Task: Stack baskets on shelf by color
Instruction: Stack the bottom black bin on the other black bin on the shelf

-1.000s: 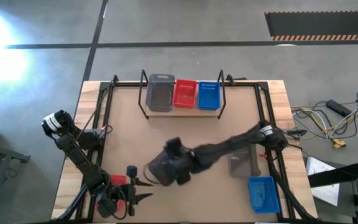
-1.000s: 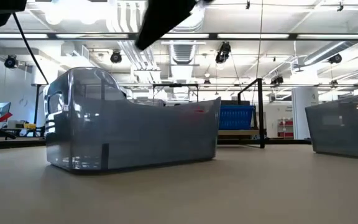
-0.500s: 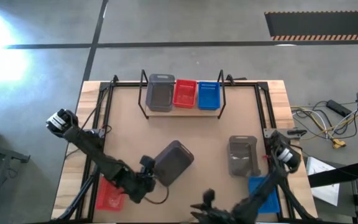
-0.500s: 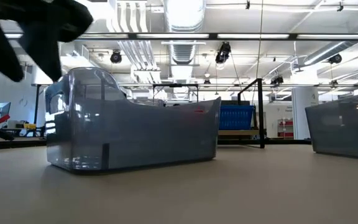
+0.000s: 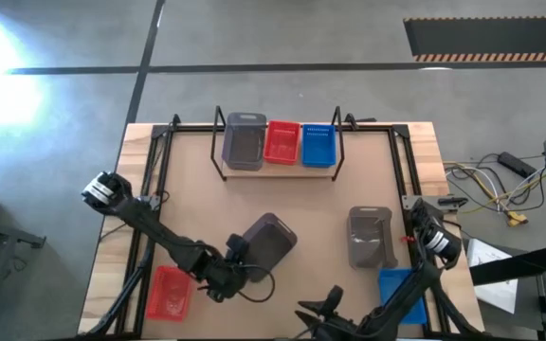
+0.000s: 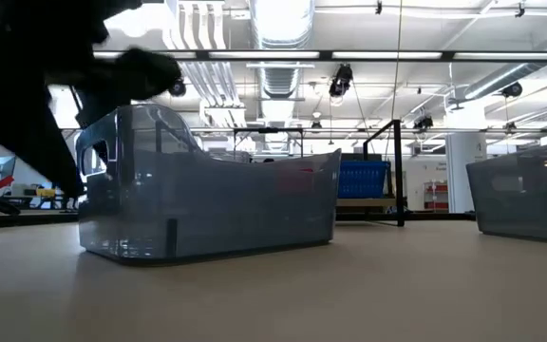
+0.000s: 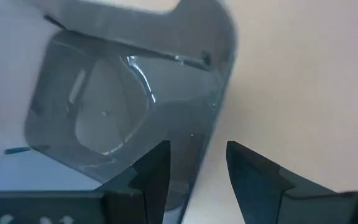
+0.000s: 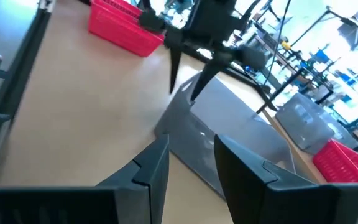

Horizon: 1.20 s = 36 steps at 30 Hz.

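Observation:
A translucent grey basket (image 5: 267, 242) stands on its base at mid-table, lying diagonally. My left gripper (image 5: 236, 261) is at its near-left end, open, its fingers on either side of that end wall (image 7: 199, 155). My right gripper (image 5: 317, 305) waits open at the table's near edge and touches nothing. The shelf (image 5: 282, 169) at the far edge carries a grey basket (image 5: 245, 142), a red basket (image 5: 282, 142) and a blue basket (image 5: 318, 144) side by side. My left gripper (image 7: 196, 165) is open astride the grey basket's near-left end wall, one finger (image 7: 157, 168) over the inside and one finger (image 7: 247, 174) outside over the table. It comes slanting from the near left. I cannot tell whether either finger touches the wall.
A second grey basket (image 5: 370, 237) and a blue basket (image 5: 401, 290) sit near the right edge, and a red basket (image 5: 170, 292) sits near the left corner. Black frame rails run along the table's sides. Bare tabletop lies between the shelf and the middle basket.
My right arm has drawn back from over the middle grey basket to the table's near edge. My left gripper has moved from the near-left corner, leaving the red basket there, rightward up to the grey basket's near-left end. The grey basket has shifted slightly.

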{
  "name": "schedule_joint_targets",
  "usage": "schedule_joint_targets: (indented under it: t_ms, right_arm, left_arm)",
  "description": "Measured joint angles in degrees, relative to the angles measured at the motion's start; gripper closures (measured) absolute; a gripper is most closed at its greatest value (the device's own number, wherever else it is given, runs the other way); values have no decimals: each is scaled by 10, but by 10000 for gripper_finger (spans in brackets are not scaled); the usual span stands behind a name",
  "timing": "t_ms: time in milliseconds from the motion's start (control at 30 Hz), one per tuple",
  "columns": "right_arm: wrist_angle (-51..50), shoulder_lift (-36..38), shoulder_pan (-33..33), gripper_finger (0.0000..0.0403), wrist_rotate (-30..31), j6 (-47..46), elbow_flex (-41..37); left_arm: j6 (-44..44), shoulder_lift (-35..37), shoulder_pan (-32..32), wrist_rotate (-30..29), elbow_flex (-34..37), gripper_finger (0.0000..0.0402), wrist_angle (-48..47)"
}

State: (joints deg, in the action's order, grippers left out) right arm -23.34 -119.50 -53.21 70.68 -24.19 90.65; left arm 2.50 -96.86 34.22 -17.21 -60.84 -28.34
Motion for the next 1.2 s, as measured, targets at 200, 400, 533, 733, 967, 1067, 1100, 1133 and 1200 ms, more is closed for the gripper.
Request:
schedule_joint_targets:
  t_ms: [200,400,533,733,967,1067,1100,1133,1200]
  right_arm:
    - [0,0,13,282,-2,-18,-1]
    - [-1,0,15,282,-4,-18,-2]
    - [-1,0,15,282,-6,-18,-2]
    - [0,0,15,282,-6,-22,-5]
    - [1,0,15,282,-6,-24,-8]
    - [1,0,16,282,-6,-24,-9]
    - [2,0,16,282,-6,-24,-9]
    - [2,0,16,282,-6,-24,-9]
    - [3,0,18,282,-6,-24,-9]
  left_arm:
    - [4,-41,-2,1,-8,317,18]
    - [65,-28,1,5,-31,393,3]
    - [99,7,13,1,-70,399,-53]
    - [108,85,21,-127,-142,401,-172]
    - [20,180,-83,-207,-180,401,-232]
    - [-39,203,-170,-197,-180,401,-232]
    - [-63,205,-203,-192,-179,401,-231]
    - [-84,206,-234,-185,-179,401,-231]
    - [-114,200,-297,-154,-177,401,-223]
